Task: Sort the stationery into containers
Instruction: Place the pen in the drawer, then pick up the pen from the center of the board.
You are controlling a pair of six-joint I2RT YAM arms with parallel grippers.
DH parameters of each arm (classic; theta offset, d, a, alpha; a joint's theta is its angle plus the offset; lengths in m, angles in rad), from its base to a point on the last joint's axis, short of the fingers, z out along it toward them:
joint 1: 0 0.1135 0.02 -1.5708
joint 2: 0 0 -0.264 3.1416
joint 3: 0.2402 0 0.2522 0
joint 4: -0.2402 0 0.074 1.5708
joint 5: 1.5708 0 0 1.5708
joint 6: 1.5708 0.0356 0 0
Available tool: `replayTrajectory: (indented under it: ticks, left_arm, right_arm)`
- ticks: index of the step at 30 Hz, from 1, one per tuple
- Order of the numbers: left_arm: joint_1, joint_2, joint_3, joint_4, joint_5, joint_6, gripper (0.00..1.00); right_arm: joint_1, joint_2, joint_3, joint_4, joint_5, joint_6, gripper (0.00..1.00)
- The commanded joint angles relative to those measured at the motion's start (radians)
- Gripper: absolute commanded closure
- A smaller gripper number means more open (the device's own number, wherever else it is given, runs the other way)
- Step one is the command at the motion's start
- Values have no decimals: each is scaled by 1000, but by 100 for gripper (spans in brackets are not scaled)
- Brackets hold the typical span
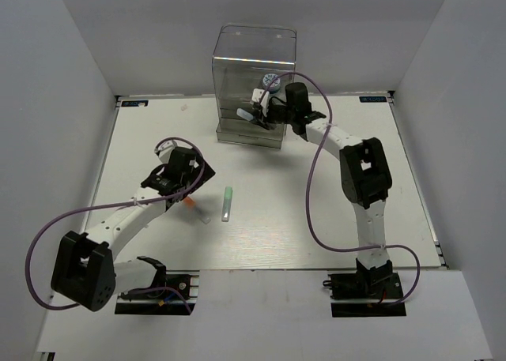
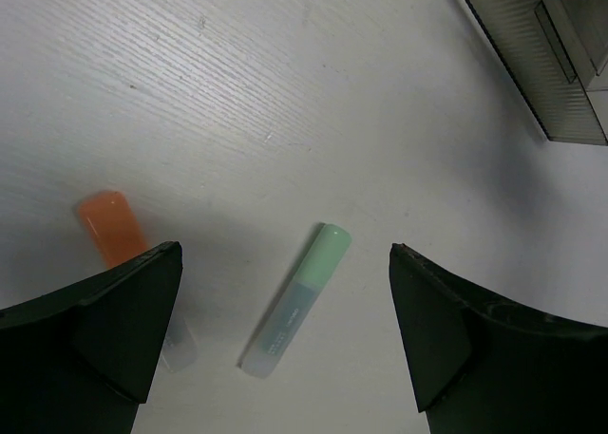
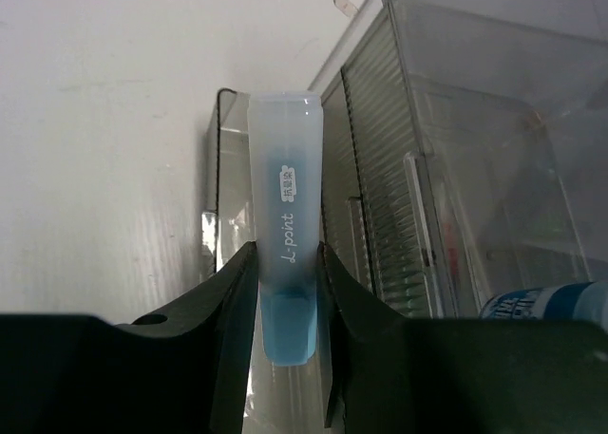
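My right gripper is up against the front of the cabinet, fingers narrowed onto the blue marker. They pinch it near its blue end, so most of the clear barrel sticks out ahead over the cabinet's open bottom drawer. I can't tell from here whether that drawer stands open far enough to take it.

That long overhang is my main worry. If the tip meets a drawer front or frame as I push in, the marker could swivel in the grip or slip out. If I let go here, it drops towards the open drawer beneath it. A blue-white roll sits in the upper part of the cabinet; I can't tell whether it lies in a drawer.

My left gripper hangs well clear of the cabinet with its fingers spread wide and nothing held. The green marker lies on the table between them, slanted to the fingers. The orange marker runs partly under one finger. Coming straight down could pin or flick the orange one, and closing on the slanted green one might roll it away.
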Motion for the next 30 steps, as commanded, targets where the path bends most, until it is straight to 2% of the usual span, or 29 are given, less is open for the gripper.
replayTrajectory:
  ticks: [1,4,6,9,10,13,20,25,30]
  left_arm:
    - [4,-58,-20,-63,-33,-41,0]
    - [4,-67,-29,-74,-33,-64,0]
    - [4,-77,-29,-87,-33,-76,0]
    - [4,-77,-29,-132,-33,-87,0]
    - [4,-67,-29,-141,-33,-99,0]
    - [-5,-44,-20,-179,-33,-121,0]
    - [-5,76,40,-248,-24,-151,0]
    - [-14,166,77,-261,-1,-161,2]
    - [-14,291,146,-293,0,-161,8]
  right_arm:
    - [2,51,91,127,62,16,100]
    - [0,88,119,114,98,-13,97]
    - [0,99,121,110,102,-30,92]
    - [-3,89,96,87,104,-48,71]
    - [0,77,66,87,101,-54,60]
    - [-1,37,20,78,84,-62,53]
    - [-17,-107,-77,41,27,18,50]
    - [-27,-277,-272,45,21,59,52]
    - [-49,-440,-479,10,101,61,52]
